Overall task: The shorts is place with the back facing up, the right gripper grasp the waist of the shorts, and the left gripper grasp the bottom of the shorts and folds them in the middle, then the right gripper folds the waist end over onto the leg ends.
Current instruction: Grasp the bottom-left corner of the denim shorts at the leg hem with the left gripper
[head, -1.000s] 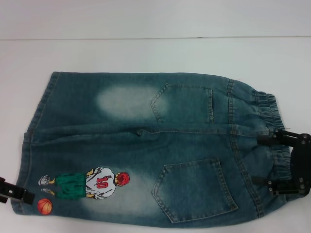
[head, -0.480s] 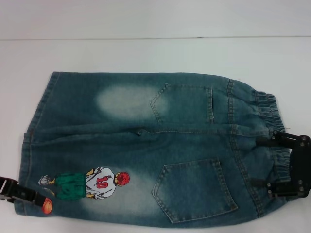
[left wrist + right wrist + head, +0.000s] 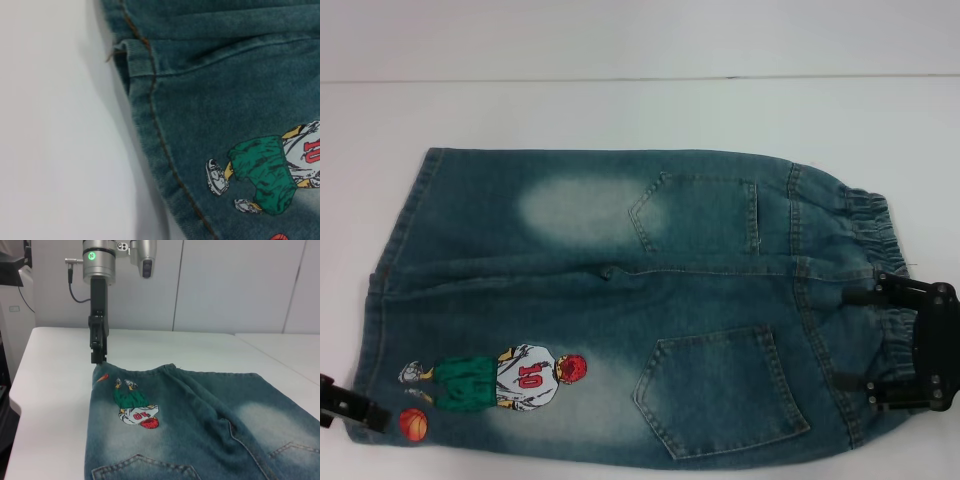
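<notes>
1. Shorts (image 3: pixel 620 300) lie flat and back-up on the white table (image 3: pixel 620 110), unfolded. The waist of the shorts (image 3: pixel 875 230) points toward the table's right edge and the leg ends (image 3: pixel 395 250) toward its left edge.
2. Right tool (image 3: pixel 860 340): apart, straddling the ruffled band on the near half. It has shifted only slightly inward over the last second and is not yet clamped on the cloth.
3. Left tool (image 3: pixel 345 402): at the near hem corner, just beside the basketball patch (image 3: pixel 413 424). Half a second ago it reached in over that patch; it has since drawn back to the hem edge. Whether it is apart or together cannot be told.
4. Finding: no grasp is confirmed at either end. The pull-back suggests the left hem pickup is being re-approached, so the middle fold has not begun.
</notes>
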You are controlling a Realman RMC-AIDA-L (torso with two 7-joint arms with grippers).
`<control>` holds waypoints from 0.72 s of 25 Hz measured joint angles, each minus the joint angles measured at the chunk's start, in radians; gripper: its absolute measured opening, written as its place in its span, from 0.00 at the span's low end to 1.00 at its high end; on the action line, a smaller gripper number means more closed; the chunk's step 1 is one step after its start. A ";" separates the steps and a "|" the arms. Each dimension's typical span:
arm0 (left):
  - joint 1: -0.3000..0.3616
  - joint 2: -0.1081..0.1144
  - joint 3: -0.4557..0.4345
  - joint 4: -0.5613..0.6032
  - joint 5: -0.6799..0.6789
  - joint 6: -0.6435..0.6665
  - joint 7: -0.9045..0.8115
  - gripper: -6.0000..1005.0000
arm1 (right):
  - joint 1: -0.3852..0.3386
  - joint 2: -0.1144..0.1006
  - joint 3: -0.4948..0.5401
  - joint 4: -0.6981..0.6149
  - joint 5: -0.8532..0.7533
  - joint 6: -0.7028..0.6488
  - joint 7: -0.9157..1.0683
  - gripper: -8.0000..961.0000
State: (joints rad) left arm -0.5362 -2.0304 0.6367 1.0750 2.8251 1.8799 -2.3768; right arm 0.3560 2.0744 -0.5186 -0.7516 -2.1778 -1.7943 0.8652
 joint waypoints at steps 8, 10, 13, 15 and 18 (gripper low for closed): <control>-0.007 -0.008 0.008 -0.016 -0.005 0.007 0.007 0.73 | 0.006 0.004 0.000 0.000 0.000 -0.001 0.000 0.93; -0.011 -0.017 0.011 -0.019 -0.005 0.006 0.010 0.73 | 0.006 0.004 0.000 0.000 0.001 -0.001 0.000 0.93; -0.015 -0.025 0.009 -0.019 -0.014 0.006 0.012 0.73 | 0.006 0.006 0.000 0.000 0.003 -0.002 0.000 0.92; -0.020 -0.028 0.007 -0.021 -0.029 0.004 0.012 0.73 | 0.006 0.007 0.000 0.000 0.003 -0.002 0.000 0.92; -0.028 -0.028 0.003 -0.034 -0.046 0.000 0.011 0.72 | 0.005 0.007 0.000 0.000 0.003 0.000 0.000 0.92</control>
State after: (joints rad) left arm -0.5642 -2.0587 0.6398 1.0410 2.7792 1.8803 -2.3660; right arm 0.3610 2.0815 -0.5185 -0.7515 -2.1748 -1.7943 0.8651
